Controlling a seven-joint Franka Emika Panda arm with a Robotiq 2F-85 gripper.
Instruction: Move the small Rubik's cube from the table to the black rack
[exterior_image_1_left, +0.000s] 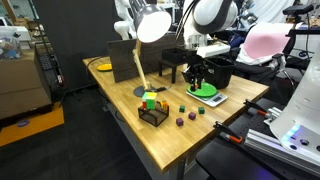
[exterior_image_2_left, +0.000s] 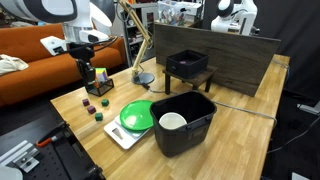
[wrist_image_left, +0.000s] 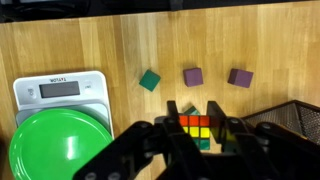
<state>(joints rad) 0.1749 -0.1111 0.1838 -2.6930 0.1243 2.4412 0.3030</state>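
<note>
While in claw (wrist_image_left: 199, 140), cube (wrist_image_left: 197, 126), scale (wrist_image_left: 58, 88) illegible

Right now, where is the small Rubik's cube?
In the wrist view the small Rubik's cube sits between the fingers of the gripper, low in the centre, with the black rack toward the picture's right and the green plate toward its left.
</note>
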